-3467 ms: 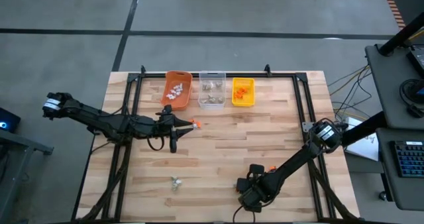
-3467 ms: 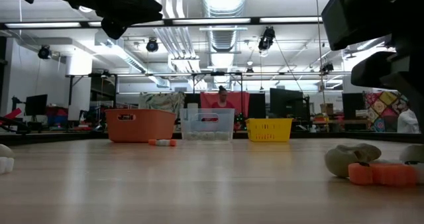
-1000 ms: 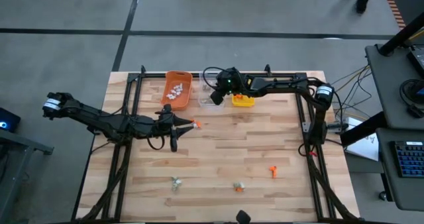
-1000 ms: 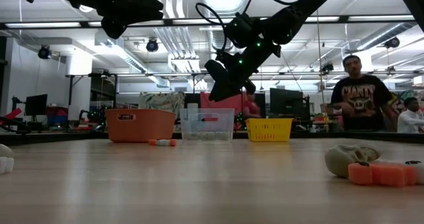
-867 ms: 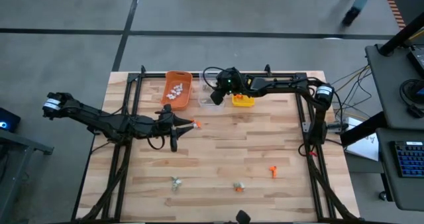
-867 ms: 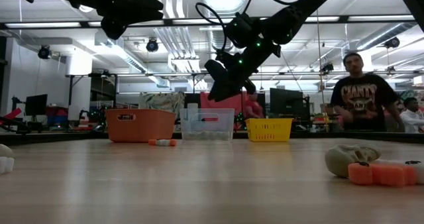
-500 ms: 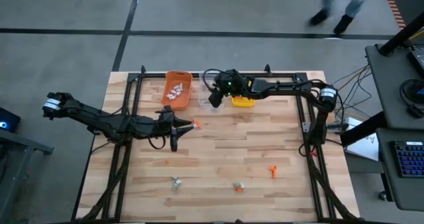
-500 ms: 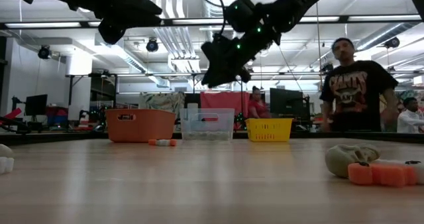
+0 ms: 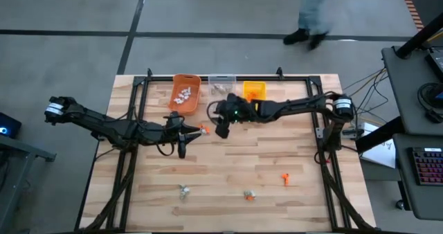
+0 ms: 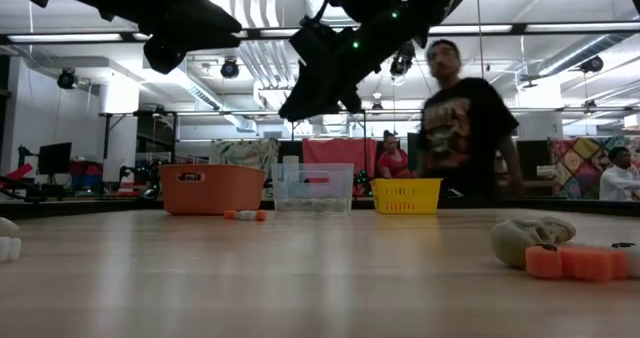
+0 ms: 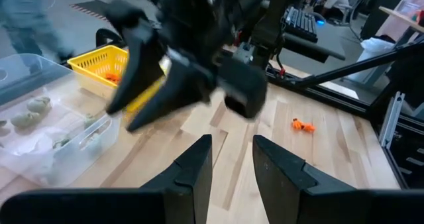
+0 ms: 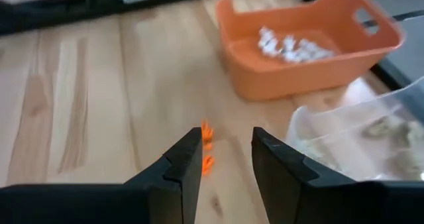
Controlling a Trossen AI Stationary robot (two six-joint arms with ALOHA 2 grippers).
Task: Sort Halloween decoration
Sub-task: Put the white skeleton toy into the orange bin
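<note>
Orange tiny trinket (image 12: 207,146) sits on the wood table (image 9: 277,151), right gripper (image 9: 221,125) spread, empty, above; left gripper (image 9: 185,140) parted, empty.

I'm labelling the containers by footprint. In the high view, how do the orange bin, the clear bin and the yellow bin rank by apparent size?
1. Orange bin, largest.
2. Clear bin; the right arm hides its near end, so it may match the orange one.
3. Yellow bin, smallest, though partly covered too.
</note>
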